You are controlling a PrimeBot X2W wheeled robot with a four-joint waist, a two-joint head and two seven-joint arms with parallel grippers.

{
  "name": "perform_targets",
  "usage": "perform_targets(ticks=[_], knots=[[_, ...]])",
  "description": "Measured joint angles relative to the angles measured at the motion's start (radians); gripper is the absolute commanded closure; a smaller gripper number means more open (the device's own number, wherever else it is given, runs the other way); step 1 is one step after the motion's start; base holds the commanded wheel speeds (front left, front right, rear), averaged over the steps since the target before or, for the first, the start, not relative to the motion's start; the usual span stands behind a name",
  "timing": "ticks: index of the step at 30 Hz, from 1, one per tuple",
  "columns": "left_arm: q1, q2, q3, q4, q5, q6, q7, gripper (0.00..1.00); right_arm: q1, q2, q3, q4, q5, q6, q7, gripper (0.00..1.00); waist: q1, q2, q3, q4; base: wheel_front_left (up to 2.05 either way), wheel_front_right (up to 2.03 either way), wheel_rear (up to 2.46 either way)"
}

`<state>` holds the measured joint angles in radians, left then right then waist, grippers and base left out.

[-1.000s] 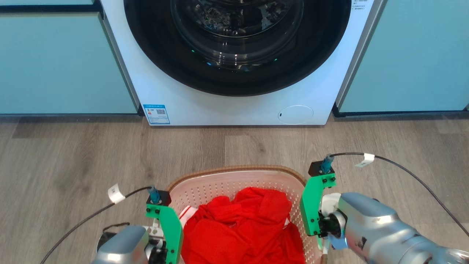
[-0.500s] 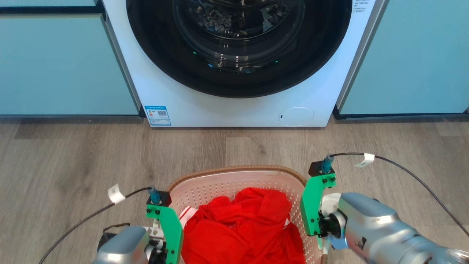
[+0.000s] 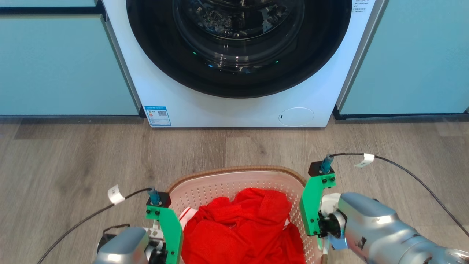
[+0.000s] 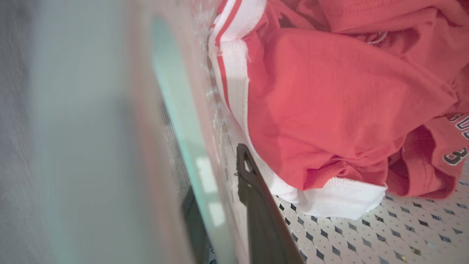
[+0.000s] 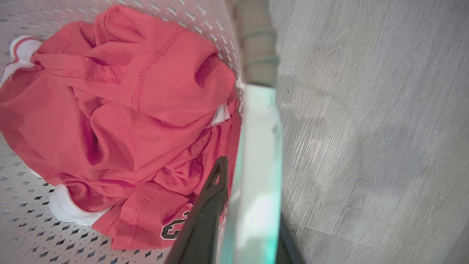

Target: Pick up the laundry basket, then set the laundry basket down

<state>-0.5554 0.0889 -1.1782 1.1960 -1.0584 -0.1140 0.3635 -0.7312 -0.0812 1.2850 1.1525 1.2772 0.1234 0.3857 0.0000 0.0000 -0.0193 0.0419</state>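
The left end effector [image 4: 216, 176] is clenched on the laundry basket [image 3: 234, 169]. One dark finger [image 4: 256, 209] lies inside the perforated wall and the other outside it, with the rim between them. The right end effector [image 5: 253, 190] grasps the opposite side wall in the same way. Between the two lies a crumpled red garment [image 3: 242, 227] with white trim, covering much of the basket's bottom. Outward of each is grey wood floor [image 3: 73, 165], and ahead of both stands the washing machine [image 3: 234, 110].

Over the last second neither grip has altered. Basket and arms keep their places in the head view, while floor and machine slip slightly down it and then settle. I judge that the basket rides with the robot, probably just off the floor, though its underside is hidden. The set-down is not yet done.
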Motion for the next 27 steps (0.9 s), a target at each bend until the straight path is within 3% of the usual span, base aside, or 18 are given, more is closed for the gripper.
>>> perform_targets(ticks=[27], knots=[[-0.014, -0.001, -0.042, 0.012, -0.046, 0.0, -0.013, 1.0, 0.0, 0.001, 0.001, 0.001, 0.0, 0.0, -0.001, 1.0, 0.0, 0.0, 0.016, -0.005, 0.0, 0.0, 0.0]])
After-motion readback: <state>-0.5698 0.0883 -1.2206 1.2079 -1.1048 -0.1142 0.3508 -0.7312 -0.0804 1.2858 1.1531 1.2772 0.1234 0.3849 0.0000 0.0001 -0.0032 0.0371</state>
